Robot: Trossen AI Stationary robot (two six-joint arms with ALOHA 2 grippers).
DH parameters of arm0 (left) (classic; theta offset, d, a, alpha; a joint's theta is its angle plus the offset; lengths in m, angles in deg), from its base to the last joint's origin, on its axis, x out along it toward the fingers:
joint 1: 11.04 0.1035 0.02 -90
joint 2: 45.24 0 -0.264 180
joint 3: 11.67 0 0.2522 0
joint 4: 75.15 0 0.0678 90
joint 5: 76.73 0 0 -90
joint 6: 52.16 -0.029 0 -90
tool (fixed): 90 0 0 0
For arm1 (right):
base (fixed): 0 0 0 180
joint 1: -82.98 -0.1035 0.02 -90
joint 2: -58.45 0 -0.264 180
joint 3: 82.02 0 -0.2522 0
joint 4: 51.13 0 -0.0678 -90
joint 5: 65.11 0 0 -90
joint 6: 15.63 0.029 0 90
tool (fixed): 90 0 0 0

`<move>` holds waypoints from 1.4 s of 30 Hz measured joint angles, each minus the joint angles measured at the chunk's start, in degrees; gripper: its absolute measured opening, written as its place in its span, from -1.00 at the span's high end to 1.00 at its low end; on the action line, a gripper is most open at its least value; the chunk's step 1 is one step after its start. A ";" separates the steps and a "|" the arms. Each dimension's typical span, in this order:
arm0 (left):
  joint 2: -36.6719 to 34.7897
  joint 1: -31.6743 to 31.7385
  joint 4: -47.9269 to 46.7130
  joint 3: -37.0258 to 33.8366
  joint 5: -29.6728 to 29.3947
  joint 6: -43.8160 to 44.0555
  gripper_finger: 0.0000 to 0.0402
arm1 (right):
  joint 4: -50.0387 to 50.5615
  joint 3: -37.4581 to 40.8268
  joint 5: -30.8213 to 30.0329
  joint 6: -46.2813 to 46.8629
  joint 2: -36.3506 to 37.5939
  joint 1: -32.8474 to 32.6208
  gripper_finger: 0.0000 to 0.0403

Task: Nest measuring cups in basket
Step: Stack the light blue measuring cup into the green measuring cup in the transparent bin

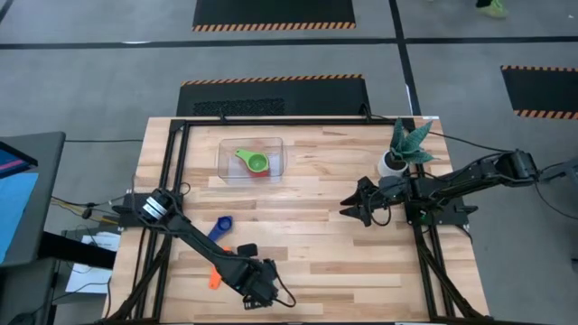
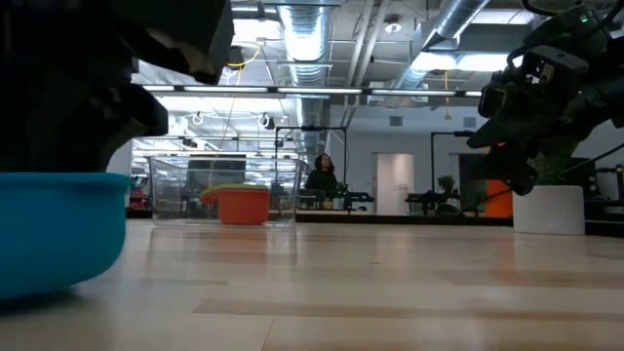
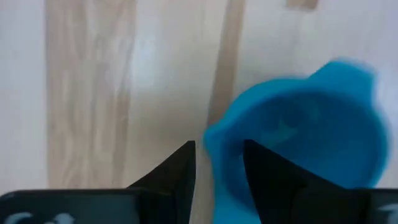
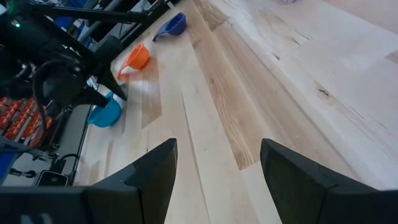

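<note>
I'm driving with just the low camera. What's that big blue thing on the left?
Observer: A light blue cup at the table's near edge. The left gripper is right at its rim.
Operator: Are more cups lying around?
Observer: Yes, an orange cup and a dark blue cup lie on the table beside the left arm.
Operator: What's on top in the clear basket?
Observer: From above, a green cup sits on top inside the basket. The right gripper waits open near the plant pot.
</note>
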 joint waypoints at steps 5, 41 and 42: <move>0.25 0.74 0.49 0.06 -0.65 -1.68 0.78 | 0.01 0.00 0.00 0.00 0.00 0.00 -0.27; -10.25 58.71 -21.82 10.33 -9.69 -73.55 1.00 | -0.35 0.00 -0.07 2.86 0.00 0.00 -0.27; -9.41 58.81 -21.24 10.29 -9.27 -73.55 1.00 | -0.39 0.00 -0.07 2.86 0.00 0.00 -0.27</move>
